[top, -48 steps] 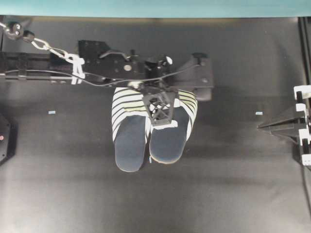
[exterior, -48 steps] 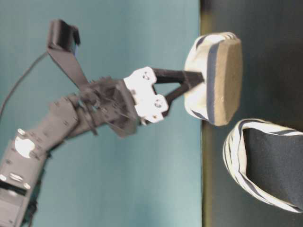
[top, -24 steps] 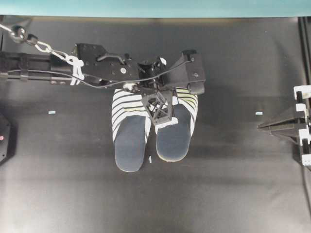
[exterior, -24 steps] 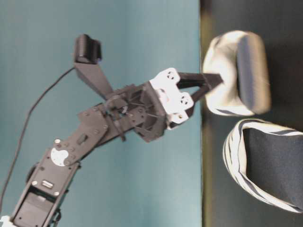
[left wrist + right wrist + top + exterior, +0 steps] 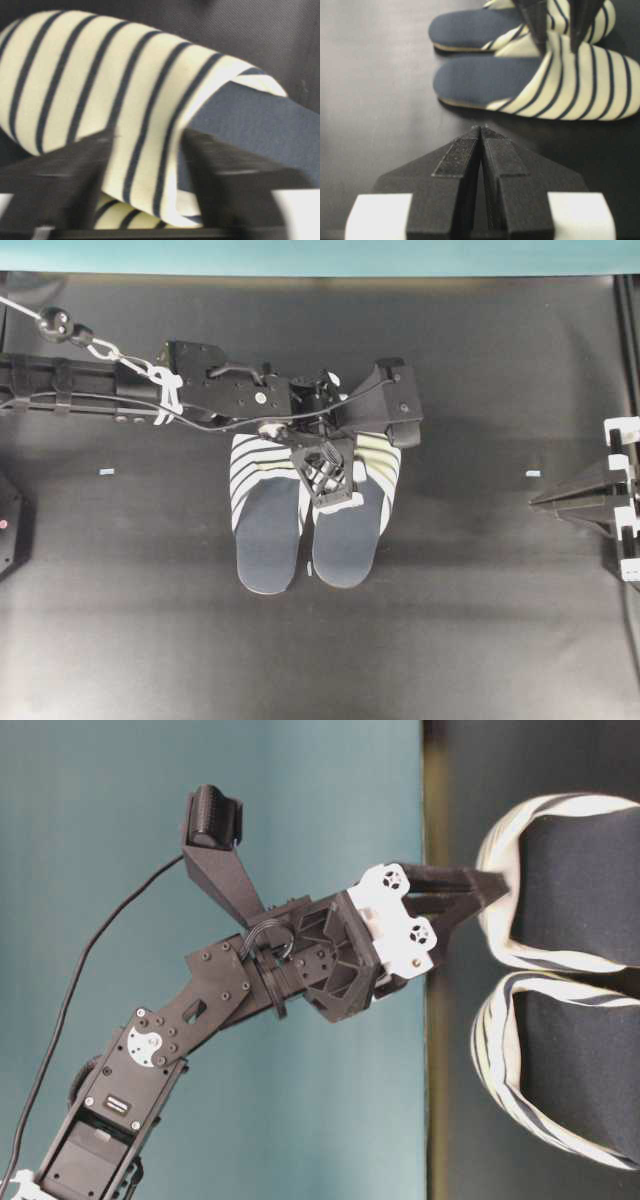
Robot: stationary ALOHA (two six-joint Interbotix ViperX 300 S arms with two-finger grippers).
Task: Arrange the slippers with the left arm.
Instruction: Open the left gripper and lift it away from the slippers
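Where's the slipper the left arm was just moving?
Overhead view: the right slipper lies flat mid-table, touching the left slipper, the left pincer straddling its striped toe cover.

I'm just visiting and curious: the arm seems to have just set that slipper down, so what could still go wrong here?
The left gripper has its fingers astride the right-hand slipper's striped toe cover. Lifting away, a finger might snag the fabric and drag it out of line. The two slippers lie very close, so a nudge could also push it against the other slipper.

slippers (image 5: pixel 570 980): two striped slippers lie side by side, soles down, on the dark worktop (image 5: pixel 450 1120)
left end effector (image 5: pixel 490 892): fingers parted at one slipper's striped edge
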